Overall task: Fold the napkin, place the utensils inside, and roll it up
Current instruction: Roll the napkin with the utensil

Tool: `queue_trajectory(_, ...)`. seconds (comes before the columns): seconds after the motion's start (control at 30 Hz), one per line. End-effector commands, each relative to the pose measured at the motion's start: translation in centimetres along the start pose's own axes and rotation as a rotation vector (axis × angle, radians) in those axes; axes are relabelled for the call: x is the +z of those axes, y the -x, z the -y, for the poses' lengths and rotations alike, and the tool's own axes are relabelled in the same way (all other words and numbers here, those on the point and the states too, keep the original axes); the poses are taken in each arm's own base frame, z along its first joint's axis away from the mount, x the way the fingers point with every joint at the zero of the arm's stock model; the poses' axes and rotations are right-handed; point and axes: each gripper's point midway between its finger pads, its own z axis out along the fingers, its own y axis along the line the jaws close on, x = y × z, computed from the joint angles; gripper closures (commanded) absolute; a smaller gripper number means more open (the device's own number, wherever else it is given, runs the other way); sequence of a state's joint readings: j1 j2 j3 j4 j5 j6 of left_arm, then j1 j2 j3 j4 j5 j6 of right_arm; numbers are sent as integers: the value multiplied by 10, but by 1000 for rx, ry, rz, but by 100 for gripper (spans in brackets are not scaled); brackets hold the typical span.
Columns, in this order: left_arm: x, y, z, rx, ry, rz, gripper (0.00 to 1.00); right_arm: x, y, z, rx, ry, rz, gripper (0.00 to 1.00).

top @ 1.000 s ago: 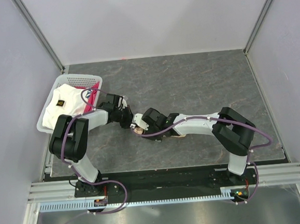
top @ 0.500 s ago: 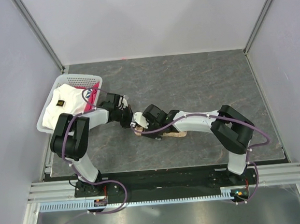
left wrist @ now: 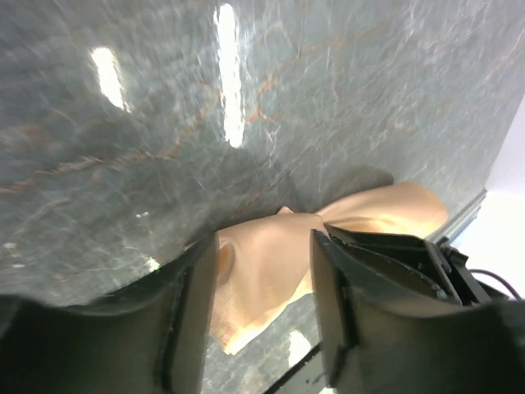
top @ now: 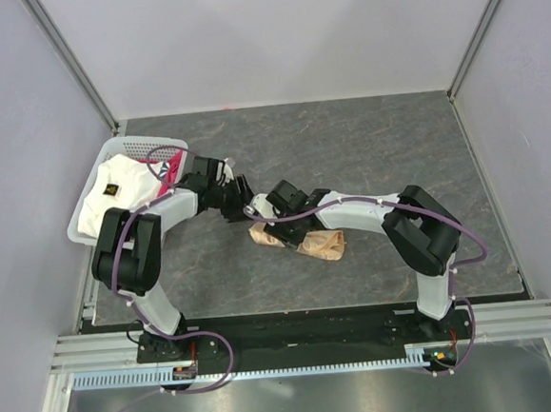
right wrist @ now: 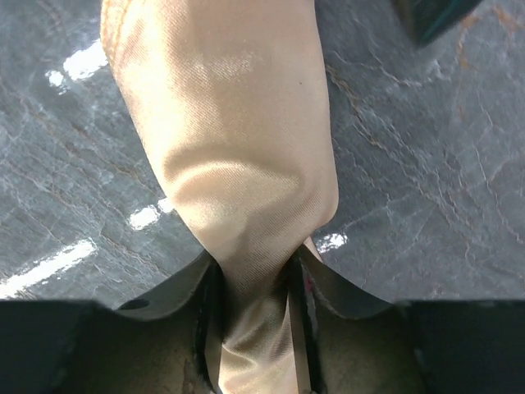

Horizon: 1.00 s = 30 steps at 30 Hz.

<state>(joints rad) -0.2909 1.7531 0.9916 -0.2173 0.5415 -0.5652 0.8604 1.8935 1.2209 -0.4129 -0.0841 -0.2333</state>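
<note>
Overhead, the napkin (top: 314,245) lies bunched on the grey table (top: 376,150) near its middle, its middle covered by the right gripper; what its folds enclose cannot be seen. Right gripper (right wrist: 253,283): clenched on a gathered middle part of the cloth, which widens away from the fingers. Left gripper (left wrist: 262,242): jaws spread, holding nothing, with the cloth on the table beyond the gap. At left, a white basket (top: 156,145) holds a white cloth (top: 112,195) and a pink-red cloth (top: 166,188), the latter largely hidden.
</note>
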Motion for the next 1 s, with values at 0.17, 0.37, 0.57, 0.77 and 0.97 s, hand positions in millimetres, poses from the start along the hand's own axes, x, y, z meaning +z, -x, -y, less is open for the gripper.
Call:
queue_trajectory(0.17, -45, 36, -4, -39, 49, 173, 30, -8, -50, 17, 448, -204, -154, 64)
queue_trajectory(0.37, -66, 34, 11, -5, 20, 182, 28, -13, -64, 48, 642, -314, -123, 62)
queue_trajectory(0.57, -95, 33, 34, 75, -32, 199, 27, -14, -75, 86, 807, -335, -50, 60)
queue_trajectory(0.77, -114, 32, 43, 131, -32, 204, 27, -20, -96, 134, 932, -443, -31, 61)
queue_trajectory(0.97, -128, 36, 42, 188, -21, 239, 24, -26, -96, 160, 979, -450, 7, 52)
